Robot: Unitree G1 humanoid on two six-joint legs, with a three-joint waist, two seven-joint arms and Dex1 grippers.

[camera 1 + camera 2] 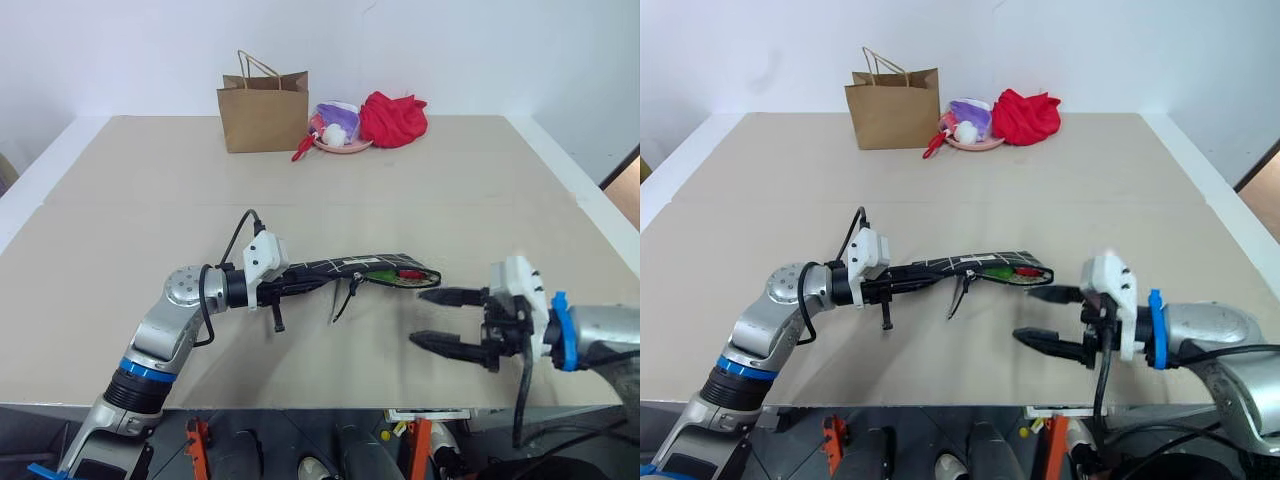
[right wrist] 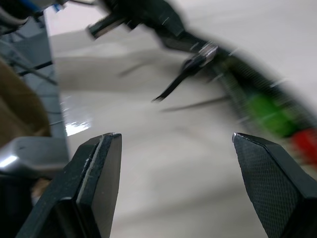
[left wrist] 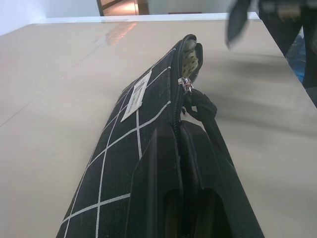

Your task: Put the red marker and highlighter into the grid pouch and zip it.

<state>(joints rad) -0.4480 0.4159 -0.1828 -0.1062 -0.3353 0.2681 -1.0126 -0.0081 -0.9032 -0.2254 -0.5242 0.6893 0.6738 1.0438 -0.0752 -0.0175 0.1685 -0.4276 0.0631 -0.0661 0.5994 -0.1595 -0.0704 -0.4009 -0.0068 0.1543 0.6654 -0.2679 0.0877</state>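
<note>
The right gripper (image 1: 428, 318) hangs nearest, its two fingers spread wide and holding nothing, just beside the mouth of the grid pouch (image 1: 350, 268); the left gripper (image 1: 300, 284) pinches the pouch's other end, lifting it off the table (image 1: 130, 200); inside the gaping mouth lie what seem to be the highlighter (image 1: 382, 272) and the red marker (image 1: 410, 273); far back stand a brown paper bag (image 1: 262, 112) and a red cloth bundle (image 1: 392, 118).

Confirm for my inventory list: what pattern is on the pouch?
Black with thin white grid lines on the pouch, clearest in the left wrist view.
</note>
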